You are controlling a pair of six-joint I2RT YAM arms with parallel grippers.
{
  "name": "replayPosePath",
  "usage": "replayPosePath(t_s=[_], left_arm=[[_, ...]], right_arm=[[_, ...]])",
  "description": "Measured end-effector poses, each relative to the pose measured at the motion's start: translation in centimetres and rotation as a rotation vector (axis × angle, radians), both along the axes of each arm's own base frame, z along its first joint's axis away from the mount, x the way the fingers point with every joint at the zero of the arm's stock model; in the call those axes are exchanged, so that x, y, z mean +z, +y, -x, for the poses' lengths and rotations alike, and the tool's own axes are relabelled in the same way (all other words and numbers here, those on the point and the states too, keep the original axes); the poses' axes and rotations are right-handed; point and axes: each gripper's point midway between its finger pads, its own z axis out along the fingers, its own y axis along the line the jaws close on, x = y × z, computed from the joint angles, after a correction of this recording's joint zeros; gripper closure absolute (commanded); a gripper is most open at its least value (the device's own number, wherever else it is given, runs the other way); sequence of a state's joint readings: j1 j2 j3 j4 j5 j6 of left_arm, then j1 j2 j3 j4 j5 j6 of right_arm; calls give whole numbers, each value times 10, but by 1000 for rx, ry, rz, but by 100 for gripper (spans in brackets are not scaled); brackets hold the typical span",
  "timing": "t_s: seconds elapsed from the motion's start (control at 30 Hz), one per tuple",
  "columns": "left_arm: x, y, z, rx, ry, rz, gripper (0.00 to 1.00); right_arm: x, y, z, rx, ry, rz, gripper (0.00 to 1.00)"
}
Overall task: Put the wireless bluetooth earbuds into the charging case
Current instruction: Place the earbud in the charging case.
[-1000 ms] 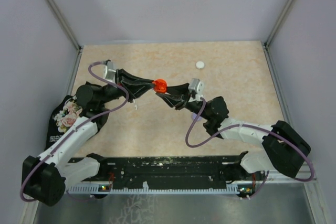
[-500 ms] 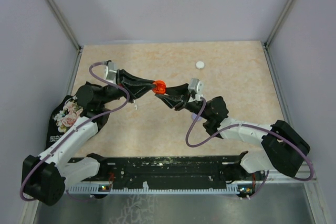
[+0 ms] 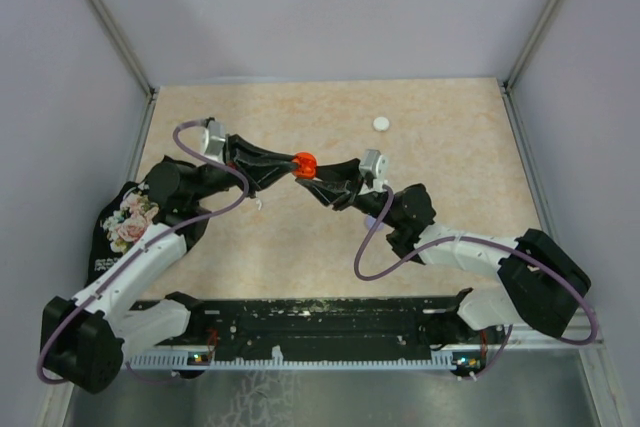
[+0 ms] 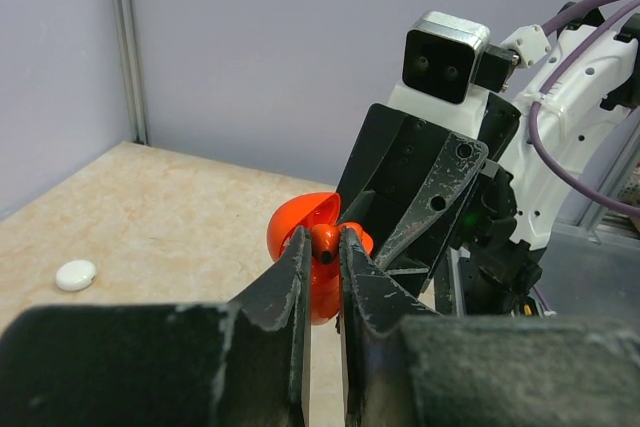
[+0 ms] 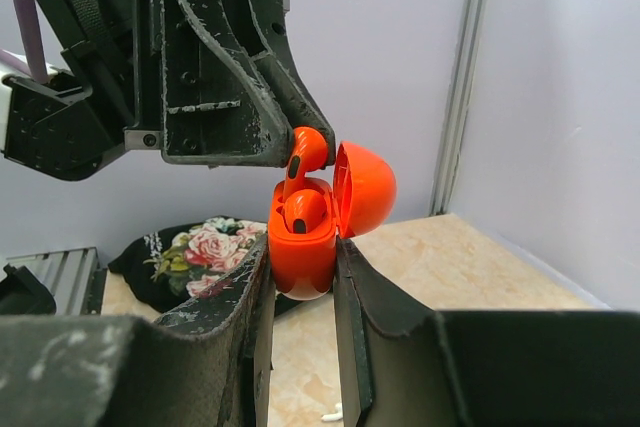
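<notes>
An orange-red charging case (image 5: 300, 247) with its lid open is held above the table, and my right gripper (image 5: 302, 259) is shut on its body. One red earbud (image 5: 306, 213) sits in the case. My left gripper (image 4: 323, 237) is shut on a second red earbud (image 4: 324, 243), whose stem reaches down into the case's other slot (image 5: 296, 179). In the top view the two grippers meet at the case (image 3: 304, 161) over the table's middle, the left gripper (image 3: 289, 165) coming from the left and the right gripper (image 3: 314, 175) from the right.
A small white round case (image 3: 381, 123) lies at the back of the table. A white earbud (image 5: 332, 414) lies on the table below the grippers. A black floral cloth (image 3: 124, 223) is under the left arm. Grey walls enclose the table on three sides.
</notes>
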State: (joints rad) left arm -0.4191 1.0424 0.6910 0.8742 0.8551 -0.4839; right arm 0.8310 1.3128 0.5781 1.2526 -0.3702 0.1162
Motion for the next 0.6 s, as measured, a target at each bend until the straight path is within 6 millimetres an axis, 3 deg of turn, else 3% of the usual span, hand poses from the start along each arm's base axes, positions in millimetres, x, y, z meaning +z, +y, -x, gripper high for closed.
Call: replayPosePath(t_s=[0.17,0.6], left_arm=[[-2,1,0,11,-7,-17,81],[-8,0,3,2,4,-42,35]], right_arm=[[0,0,0,-1,1,-1,100],[-2,-1,-5,-26,8,4,100]])
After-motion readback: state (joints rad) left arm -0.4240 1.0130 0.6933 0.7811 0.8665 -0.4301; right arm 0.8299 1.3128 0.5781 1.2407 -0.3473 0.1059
